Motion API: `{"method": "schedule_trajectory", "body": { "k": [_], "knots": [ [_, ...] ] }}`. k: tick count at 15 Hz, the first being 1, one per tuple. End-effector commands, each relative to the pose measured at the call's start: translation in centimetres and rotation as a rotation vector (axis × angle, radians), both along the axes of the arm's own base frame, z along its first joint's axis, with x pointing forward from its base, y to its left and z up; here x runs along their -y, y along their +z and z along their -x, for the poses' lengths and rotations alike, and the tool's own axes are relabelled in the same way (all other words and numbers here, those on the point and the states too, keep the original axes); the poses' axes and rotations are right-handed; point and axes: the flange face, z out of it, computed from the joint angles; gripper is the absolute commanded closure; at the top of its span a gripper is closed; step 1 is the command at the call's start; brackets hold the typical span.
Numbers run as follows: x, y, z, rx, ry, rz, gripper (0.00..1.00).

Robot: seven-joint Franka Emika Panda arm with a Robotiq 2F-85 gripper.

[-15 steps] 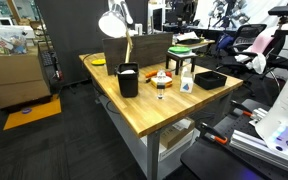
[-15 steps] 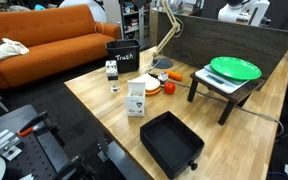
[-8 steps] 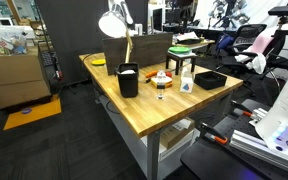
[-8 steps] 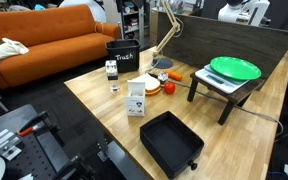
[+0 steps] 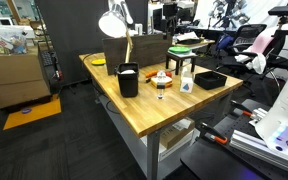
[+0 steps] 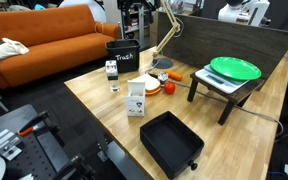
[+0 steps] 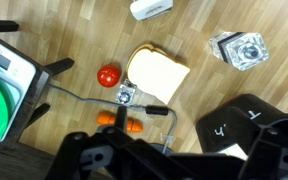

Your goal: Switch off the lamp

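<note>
The lamp has a white dome shade (image 5: 112, 24) on a thin jointed arm (image 6: 165, 35) and stands at the back of the wooden table (image 5: 149, 108). The shade is out of the wrist view. My gripper (image 6: 136, 13) hangs high over the back of the table near the lamp's arm; it also shows in an exterior view (image 5: 169, 14). In the wrist view the gripper (image 7: 181, 142) looks straight down, its jaws dark, blurred and wide apart, with nothing between them. Below it a thin cable with a black inline piece (image 7: 154, 111) runs across the wood.
A black container marked "Trash" (image 6: 123, 57) stands beside the lamp's foot (image 7: 239, 125). Nearby are a tomato (image 7: 108, 75), carrots (image 7: 119, 122), a slice of bread (image 7: 157, 72), a white carton (image 6: 136, 98), a black tray (image 6: 171, 140) and a green plate on a stand (image 6: 234, 68).
My arm and gripper have come into view at the top of both exterior views, near the lamp. Nothing on the table has moved.
</note>
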Motion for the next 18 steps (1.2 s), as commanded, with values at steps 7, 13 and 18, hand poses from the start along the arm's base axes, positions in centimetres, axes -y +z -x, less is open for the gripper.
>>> {"method": "schedule_trajectory", "body": {
  "k": [7,13,18],
  "knots": [
    [-0.2,-0.4,-1.3,-0.002,0.003,0.001,0.0],
    [-1.2,-1.4,-2.9,-0.01,0.079,-0.007,0.0],
    [-2.6,-4.3,-6.4,-0.041,0.133,-0.002,0.0]
  ]
}}
